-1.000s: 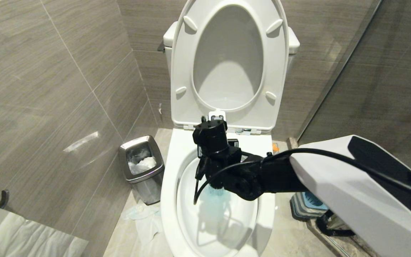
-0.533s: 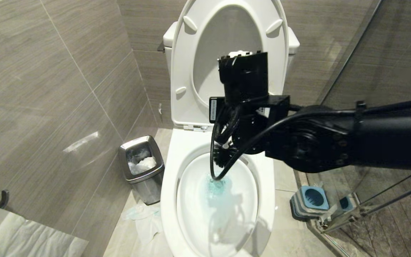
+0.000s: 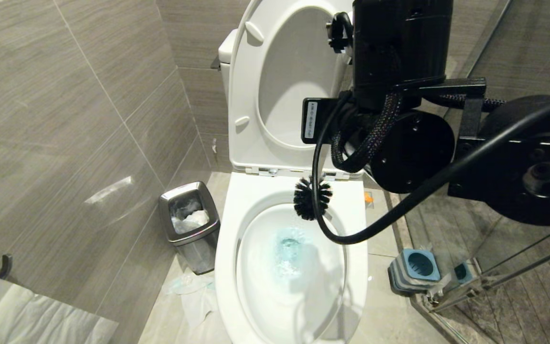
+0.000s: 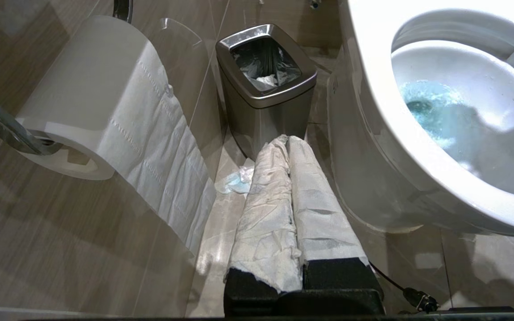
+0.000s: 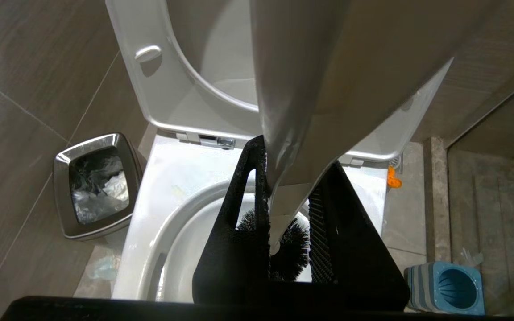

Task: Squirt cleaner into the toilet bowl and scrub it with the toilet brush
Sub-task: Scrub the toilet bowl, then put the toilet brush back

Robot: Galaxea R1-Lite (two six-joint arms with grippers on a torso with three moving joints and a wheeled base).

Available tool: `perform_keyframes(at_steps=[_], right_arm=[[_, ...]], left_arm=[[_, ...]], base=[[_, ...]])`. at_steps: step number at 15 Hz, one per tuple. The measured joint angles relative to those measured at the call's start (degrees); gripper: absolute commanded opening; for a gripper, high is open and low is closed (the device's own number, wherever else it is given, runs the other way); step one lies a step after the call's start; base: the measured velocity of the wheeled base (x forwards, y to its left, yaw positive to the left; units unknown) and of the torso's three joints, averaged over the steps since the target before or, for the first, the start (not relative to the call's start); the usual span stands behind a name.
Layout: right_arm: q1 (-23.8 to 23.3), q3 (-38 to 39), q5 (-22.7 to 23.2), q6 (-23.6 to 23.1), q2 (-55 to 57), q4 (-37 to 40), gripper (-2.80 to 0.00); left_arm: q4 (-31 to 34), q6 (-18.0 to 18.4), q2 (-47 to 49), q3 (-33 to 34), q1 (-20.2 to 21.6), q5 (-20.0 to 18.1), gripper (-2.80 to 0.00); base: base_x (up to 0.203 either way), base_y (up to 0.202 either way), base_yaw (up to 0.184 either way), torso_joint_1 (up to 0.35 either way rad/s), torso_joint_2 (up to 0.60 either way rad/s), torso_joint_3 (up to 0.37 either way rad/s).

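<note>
Right gripper (image 5: 288, 196) clamped on the toilet brush (image 3: 312, 198) handle — black bristle head hangs clear above the toilet bowl (image 3: 229, 239) rear rim; cleaner (image 3: 288, 248) pooled teal in the basin; left gripper (image 4: 289, 147) closed, empty — beside the bowl.

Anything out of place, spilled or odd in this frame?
Yes: crumpled, blue-tinged tissue lies on the floor between the waste bin and the toilet bowl, not in the bin. Also, the left gripper has its fingers wrapped in white paper.
</note>
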Motion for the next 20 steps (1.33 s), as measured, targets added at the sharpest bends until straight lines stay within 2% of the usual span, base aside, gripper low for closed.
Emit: perform_keyframes(at_steps=[3,10,20], right_arm=[[0.3,0.9,0.0,0.0,-0.5,0.0,-2.80],[0.3,8.3,0.4,0.1,-1.9,-0.2,-2.80],[0.4,11.7,1.6,0.7,-4.8,0.3,-2.80]], left_arm=[[0.0,0.0,0.0,0.0,0.0,0.0,-2.80],[0.0,0.0,0.0,0.0,0.0,0.0,-2.80],[0.0,0.0,0.0,0.0,0.0,0.0,-2.80]], base=[[0.000,0.000,0.000,0.000,0.00,0.000],[0.000,0.000,0.000,0.000,0.00,0.000],[0.000,0.000,0.000,0.000,0.00,0.000]])
